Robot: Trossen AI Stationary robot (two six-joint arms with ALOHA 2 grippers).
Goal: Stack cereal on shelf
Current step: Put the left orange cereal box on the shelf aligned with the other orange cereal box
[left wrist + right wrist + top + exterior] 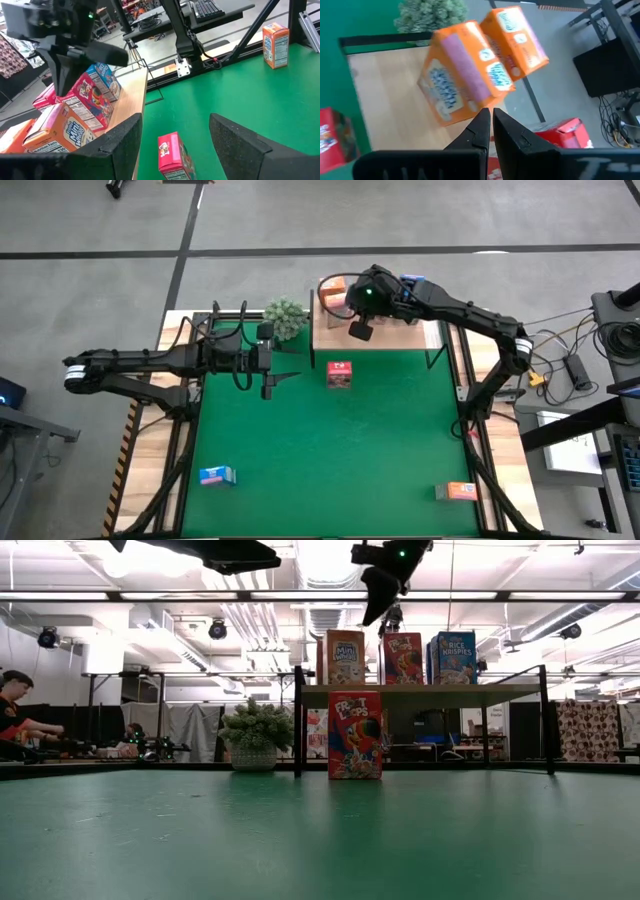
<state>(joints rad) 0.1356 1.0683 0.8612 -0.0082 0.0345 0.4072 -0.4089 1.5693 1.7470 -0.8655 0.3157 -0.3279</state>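
Observation:
The wooden shelf stands at the table's far edge and carries several upright cereal boxes. The low view shows an orange box, a red box and a blue box in front; more stand behind them. My right gripper hovers shut above the orange boxes, touching nothing. Another red box stands upright on the felt before the shelf. My left gripper is open, left of that red box and above the table.
A blue box lies near the table's near-left corner. An orange box is near the near-right corner. A small green plant stands just left of the shelf. The shelf's black side supports rise from the felt. People sit in the room behind.

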